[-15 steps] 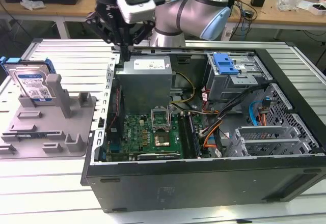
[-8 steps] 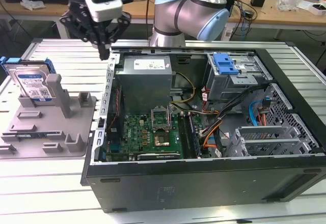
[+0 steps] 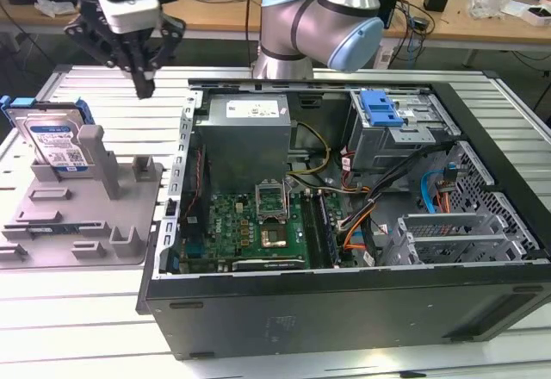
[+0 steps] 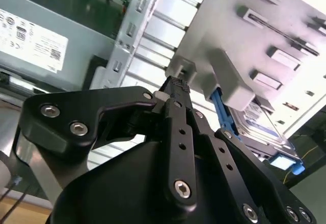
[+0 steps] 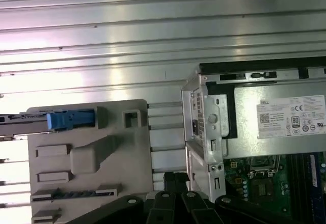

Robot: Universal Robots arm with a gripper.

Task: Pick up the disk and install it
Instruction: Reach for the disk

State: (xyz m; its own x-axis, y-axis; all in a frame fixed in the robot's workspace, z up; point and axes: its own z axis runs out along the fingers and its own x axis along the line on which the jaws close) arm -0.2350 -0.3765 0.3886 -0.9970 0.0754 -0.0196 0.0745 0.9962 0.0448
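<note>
The disk (image 3: 56,140), a silver hard drive with a white-and-blue label and a blue carrier frame, stands on edge at the rear of the grey fixture plate (image 3: 86,224), on the exterior view's left. My gripper (image 3: 145,88) hangs above the table between the fixture and the computer case, to the right of the disk and apart from it. Its fingers are shut with nothing between them. In the second wrist view the shut fingertips (image 4: 175,86) sit in front of the fixture (image 4: 244,40), with the disk (image 4: 260,127) beyond. The first wrist view shows the disk (image 5: 63,119) edge-on.
An open computer case (image 3: 344,310) lies on the ribbed metal table (image 3: 77,310), with a grey power supply (image 3: 245,133), a motherboard (image 3: 258,224) and a drive cage holding a blue clip (image 3: 380,108). The robot arm (image 3: 327,17) stands behind the case. The fixture's upright post (image 3: 102,159) rises beside the disk.
</note>
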